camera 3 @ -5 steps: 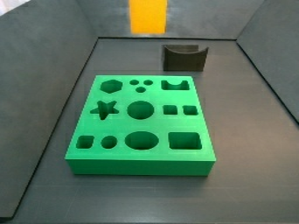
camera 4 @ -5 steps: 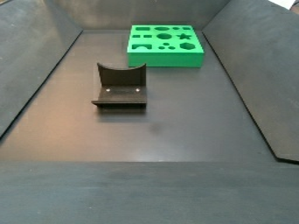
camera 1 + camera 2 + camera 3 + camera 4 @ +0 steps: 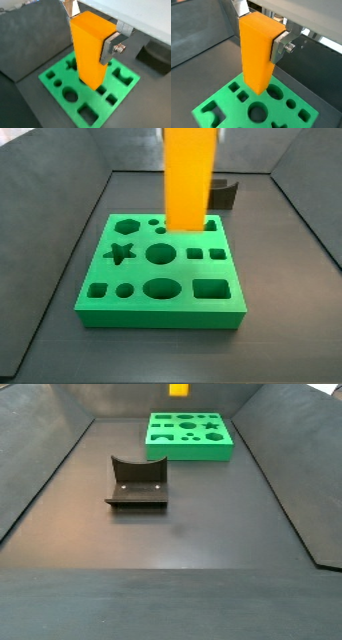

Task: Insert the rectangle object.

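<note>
wrist views show the gripper (image 3: 93, 35) clamped on the orange block (image 3: 90, 50), held upright above the green board (image 3: 60, 82), not yet in any hole. a clean insertion means squaring the block's end over the rectangular slot, then lowering straight and slow.

tall plain orange block (image 3: 189, 178) cut off by the upper edge in both side views, only a small stub (image 3: 177, 390) showing in one. gripper (image 3: 90, 37) mostly out of frame in both wrist views, just one silver finger plate (image 3: 281, 46) visible; second side of the jaws hidden behind the block. dark l-shaped fixture (image 3: 222, 194) partly covered by the block. green board (image 3: 93, 87) holes under the block hidden.
</note>
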Robot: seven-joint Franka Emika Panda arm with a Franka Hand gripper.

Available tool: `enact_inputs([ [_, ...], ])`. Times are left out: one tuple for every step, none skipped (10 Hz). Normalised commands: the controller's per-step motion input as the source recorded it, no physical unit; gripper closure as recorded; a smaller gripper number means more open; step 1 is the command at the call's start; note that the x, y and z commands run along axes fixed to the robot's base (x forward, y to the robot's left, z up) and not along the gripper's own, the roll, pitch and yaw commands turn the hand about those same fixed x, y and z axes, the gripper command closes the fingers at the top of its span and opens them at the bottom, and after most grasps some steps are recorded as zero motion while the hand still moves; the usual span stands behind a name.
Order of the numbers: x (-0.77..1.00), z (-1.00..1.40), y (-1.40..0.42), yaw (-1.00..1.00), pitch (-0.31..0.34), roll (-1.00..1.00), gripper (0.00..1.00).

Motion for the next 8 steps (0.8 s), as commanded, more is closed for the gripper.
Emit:
enact_inputs([
  [0.69,-0.89,-0.57,0.0,0.074,0.04,1.0],
  [0.7,-0.74,-0.44,0.0,0.153,0.13,1.0],
  [0.78,-0.67,-0.39,0.0,0.181,0.15,1.0],
  [0.78,-0.49,-0.41,0.0,0.173,0.11,1.0],
  [0.81,-0.41,-0.37,0.0,0.174,0.1,1.0],
  [0.82,-0.25,-0.26,0.0,0.21,0.12,1.0],
  [0.73,-0.23,-0.12,0.0,0.2,0.1,1.0],
  [0.66,-0.33,0.0,0.0,0.159,0.05,1.0],
])
